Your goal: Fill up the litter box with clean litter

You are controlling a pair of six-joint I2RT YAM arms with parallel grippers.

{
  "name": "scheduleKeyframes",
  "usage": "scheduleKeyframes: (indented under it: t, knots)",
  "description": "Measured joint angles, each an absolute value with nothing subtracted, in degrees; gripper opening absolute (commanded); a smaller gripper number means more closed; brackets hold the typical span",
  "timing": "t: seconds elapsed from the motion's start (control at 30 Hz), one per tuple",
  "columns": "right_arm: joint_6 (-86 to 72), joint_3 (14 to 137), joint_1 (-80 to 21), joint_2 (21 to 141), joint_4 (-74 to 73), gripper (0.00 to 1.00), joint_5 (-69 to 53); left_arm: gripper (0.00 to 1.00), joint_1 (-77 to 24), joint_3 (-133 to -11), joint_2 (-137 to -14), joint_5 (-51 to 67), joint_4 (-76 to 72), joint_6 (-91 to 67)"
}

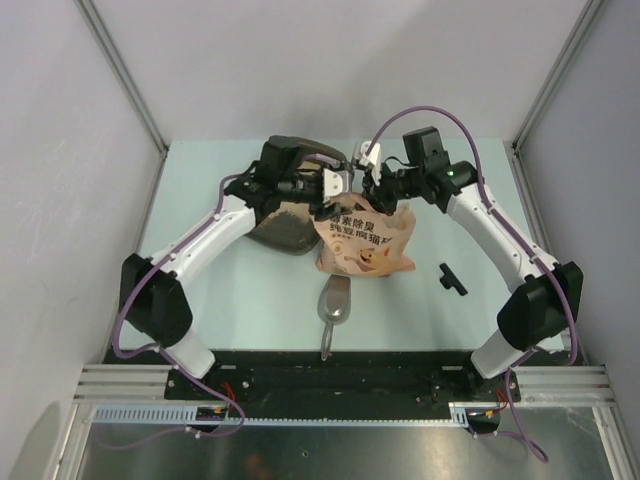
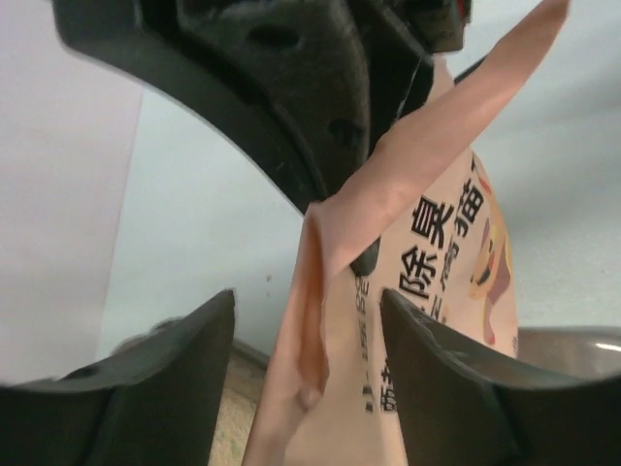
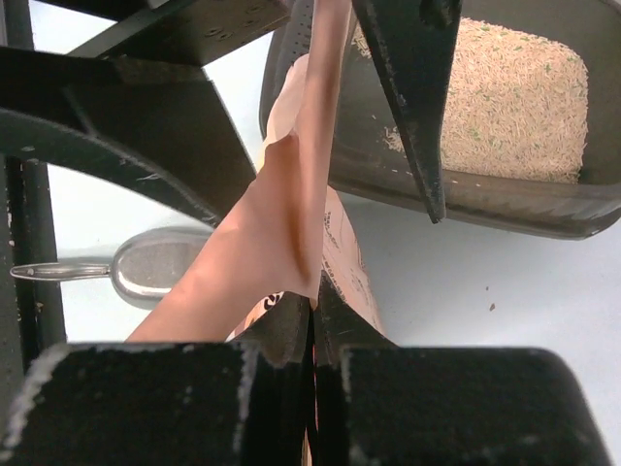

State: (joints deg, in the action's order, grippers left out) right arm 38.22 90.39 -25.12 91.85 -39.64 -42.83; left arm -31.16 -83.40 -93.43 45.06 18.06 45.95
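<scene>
Pale green table [image 1: 250, 300], white walls. The litter box [image 1: 285, 233] sits just left of centre with clean litter [image 3: 505, 97] inside. The left gripper [image 2: 306, 301] stands wide open around the top edge of the pink litter bag [image 1: 365, 245]. The right gripper [image 3: 312, 316] is pinched tight on that edge. A metal scoop [image 1: 336, 300] lies nearer.

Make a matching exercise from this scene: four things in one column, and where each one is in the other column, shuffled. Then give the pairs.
Things:
1. scoop
2. bag
3. clean litter
4. small black part

Places:
A. inside the litter box
B. pinched at its top edge by the right hand
C. flat on the table, between the bag and the arms' bases
D. alone on the table, to the right of the bag, near the right arm

Pairs: 1-C, 2-B, 3-A, 4-D
</scene>
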Motion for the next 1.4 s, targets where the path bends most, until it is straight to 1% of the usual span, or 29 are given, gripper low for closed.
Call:
scheduleKeyframes:
  t: [0.03, 0.07, 0.1, 0.13, 0.17, 0.2, 0.23, 0.27, 0.33, 0.37, 0.47, 0.53, 0.67, 0.8, 1.0, 1.1, 1.17, 1.23, 1.37, 1.4]
  knots:
    - [38.3, 90.1, -25.0, 91.5, -39.6, 0.00, -42.8, 0.52, -31.3, -83.4, -93.4, 45.0, 18.8, 46.8]
    - [38.4, 89.9, -25.0, 91.2, -39.7, 0.00, -42.7, 0.35, -31.4, -83.4, -93.3, 44.9, 19.1, 47.2]
    - [38.4, 89.8, -25.0, 91.0, -39.8, 0.00, -42.7, 0.24, -31.4, -83.4, -93.3, 44.8, 19.5, 47.5]
    - [38.5, 89.8, -24.9, 90.9, -39.9, 0.02, -42.5, 0.12, -31.5, -83.4, -93.3, 44.8, 19.9, 48.0]
    - [38.6, 89.8, -24.8, 90.9, -39.9, 0.08, -42.3, 0.00, -31.6, -83.4, -93.3, 45.0, 20.6, 48.4]
    - [38.5, 89.7, -24.6, 90.9, -39.7, 0.18, -41.9, 0.00, -31.8, -83.4, -93.3, 44.9, 21.2, 48.9]
    - [37.9, 89.7, -24.4, 90.9, -39.6, 0.42, -41.6, 0.00, -32.2, -83.4, -93.3, 44.7, 21.5, 49.3]
    - [36.7, 89.7, -23.9, 90.8, -39.5, 0.54, -41.1, 0.00, -32.5, -83.4, -93.3, 44.1, 21.7, 49.8]
    - [32.8, 89.7, -22.5, 90.2, -38.1, 0.69, -40.2, 0.00, -32.9, -83.4, -93.3, 43.3, 22.0, 50.2]
    - [30.3, 89.7, -21.2, 89.7, -36.9, 0.71, -39.4, 0.00, -33.1, -83.6, -93.4, 42.9, 22.3, 50.0]
    - [23.4, 91.7, -16.6, 89.2, -36.3, 0.74, -35.7, 0.00, -33.8, -86.1, -94.8, 41.0, 23.2, 48.5]
    - [19.7, 94.1, -14.6, 89.4, -38.5, 0.75, -32.5, 0.00, -34.1, -87.6, -95.8, 39.6, 23.6, 47.2]
    - [17.3, 97.6, -13.3, 89.5, -41.6, 0.76, -26.5, 0.00, -34.6, -88.2, -96.0, 39.2, 24.3, 44.4]
    - [16.2, 96.3, -13.8, 89.5, -45.3, 0.76, -23.4, 0.00, -35.2, -88.2, -95.6, 38.9, 24.8, 42.3]
    - [14.1, 92.2, -15.1, 89.5, -49.6, 0.73, -22.1, 0.00, -35.8, -87.8, -94.3, 38.3, 25.9, 40.4]
    - [13.4, 91.6, -15.5, 89.5, -50.9, 0.68, -22.1, 0.00, -35.9, -86.9, -93.4, 37.8, 25.9, 40.0]
    - [13.0, 91.6, -15.8, 89.5, -52.1, 0.67, -22.1, 0.00, -35.9, -86.2, -92.7, 37.6, 25.8, 40.0]
    - [12.4, 91.4, -15.9, 89.5, -53.2, 0.63, -22.2, 0.00, -36.0, -85.6, -92.0, 37.5, 25.9, 39.9]
    - [11.2, 89.6, -15.9, 89.5, -55.2, 0.61, -22.3, 0.00, -36.1, -85.2, -91.6, 37.1, 25.7, 39.9]
    - [11.0, 89.4, -15.9, 89.5, -55.5, 0.59, -22.3, 0.00, -36.1, -85.2, -91.6, 37.0, 25.7, 39.9]
